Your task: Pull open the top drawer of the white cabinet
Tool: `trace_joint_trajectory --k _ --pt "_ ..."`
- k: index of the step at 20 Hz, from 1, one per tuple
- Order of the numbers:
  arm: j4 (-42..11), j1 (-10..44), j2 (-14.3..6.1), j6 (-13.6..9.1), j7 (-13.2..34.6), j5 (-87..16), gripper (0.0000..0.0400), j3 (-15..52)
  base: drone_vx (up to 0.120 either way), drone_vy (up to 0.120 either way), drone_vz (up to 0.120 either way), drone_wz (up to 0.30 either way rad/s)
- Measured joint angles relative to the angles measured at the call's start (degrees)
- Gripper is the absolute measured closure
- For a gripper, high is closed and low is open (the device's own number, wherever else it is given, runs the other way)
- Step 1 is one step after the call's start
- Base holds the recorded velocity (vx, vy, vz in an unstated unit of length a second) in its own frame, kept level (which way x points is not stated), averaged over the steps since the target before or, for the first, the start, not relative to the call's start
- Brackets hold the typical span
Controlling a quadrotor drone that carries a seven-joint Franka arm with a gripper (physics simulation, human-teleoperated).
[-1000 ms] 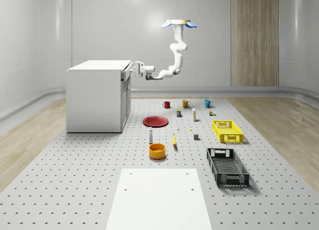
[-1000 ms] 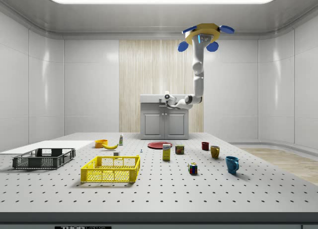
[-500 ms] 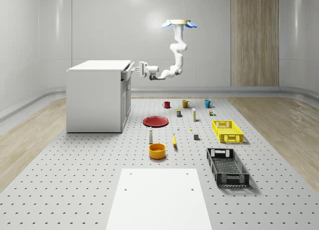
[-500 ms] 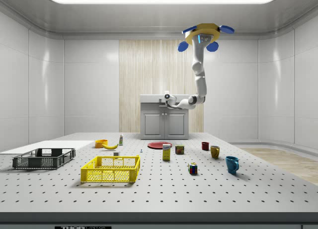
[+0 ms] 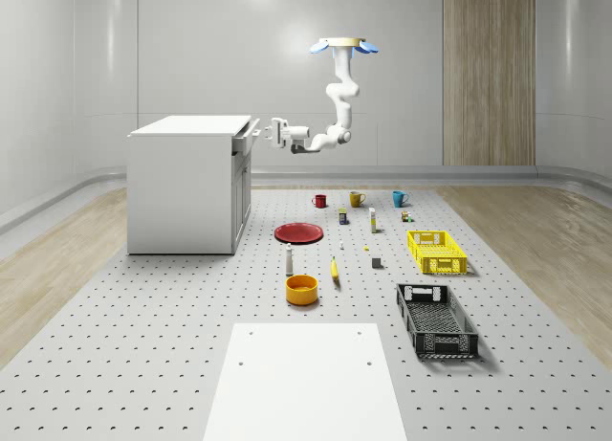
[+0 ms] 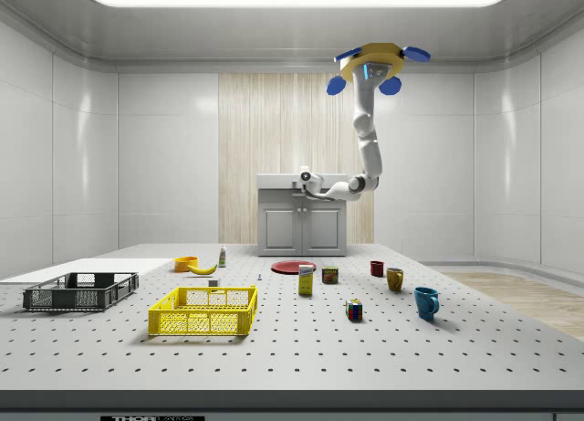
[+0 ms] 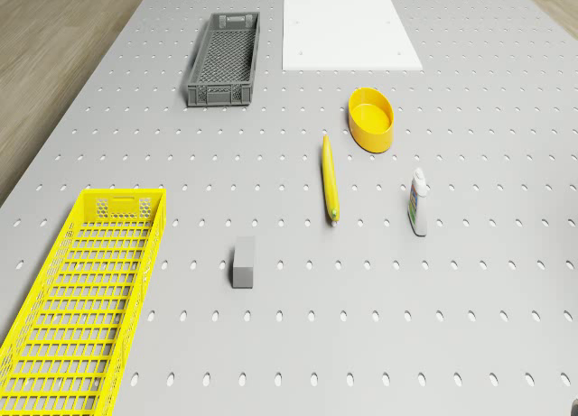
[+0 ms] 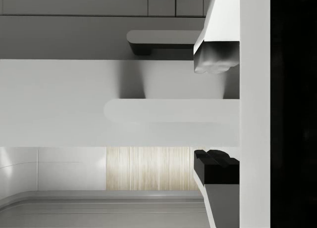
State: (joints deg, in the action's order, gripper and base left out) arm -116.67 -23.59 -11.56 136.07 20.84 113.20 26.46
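Note:
The white cabinet stands at the whole-scene view's left. Its top drawer juts out a little from the front. My drone hovers high above the floor, to the right of the cabinet. The arm reaches down and left toward the drawer. My gripper is level with the drawer front, just off it. In the wrist view the gripper is open, and the pale handle bar lies in line with the wide gap between its fingers.
On the pegboard floor below lie a red plate, an orange bowl, a banana, a bottle, a grey block, a yellow crate and a black crate. Mugs stand further back.
The gripper has drawn away from the cabinet toward the whole-scene view's right, and the elbow has shifted slightly the same way. The drone has held its place.

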Motion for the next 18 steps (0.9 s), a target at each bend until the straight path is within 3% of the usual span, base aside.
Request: trace_joint_trajectory --k 6,18 --pt "3.0 -0.3 2.8 2.3 -0.8 0.2 0.0108 1.6 0.000 0.000 0.000 0.000" --pt "6.1 -0.7 5.8 4.9 -1.6 0.2 0.0096 3.0 0.000 0.000 0.000 0.000"
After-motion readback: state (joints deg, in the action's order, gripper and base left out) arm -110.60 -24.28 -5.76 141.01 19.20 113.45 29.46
